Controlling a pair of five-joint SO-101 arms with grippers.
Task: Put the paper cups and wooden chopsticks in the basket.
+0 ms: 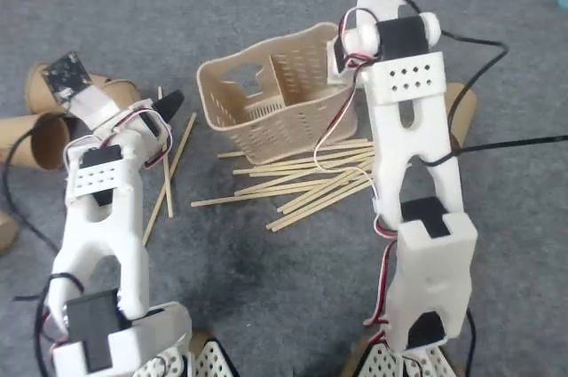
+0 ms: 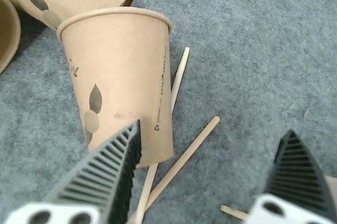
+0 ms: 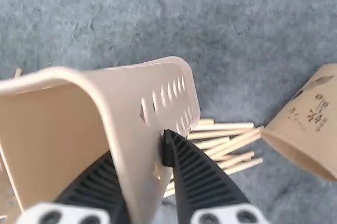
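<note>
A: Wooden chopsticks, how many?
B: Pile beside one basket, uncountable. At least five cups lay outside. Left gripper gaped wide, empty; right gripper pinched the basket wall.

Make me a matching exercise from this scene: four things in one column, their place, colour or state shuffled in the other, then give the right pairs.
1. left gripper
2. right gripper
3. chopstick pile
4. paper cup

A. lying on the carpet beside the basket
B. shut on the basket's wall
C. open
D. brown with a leaf motif

Pairs: 1-C, 2-B, 3-A, 4-D
</note>
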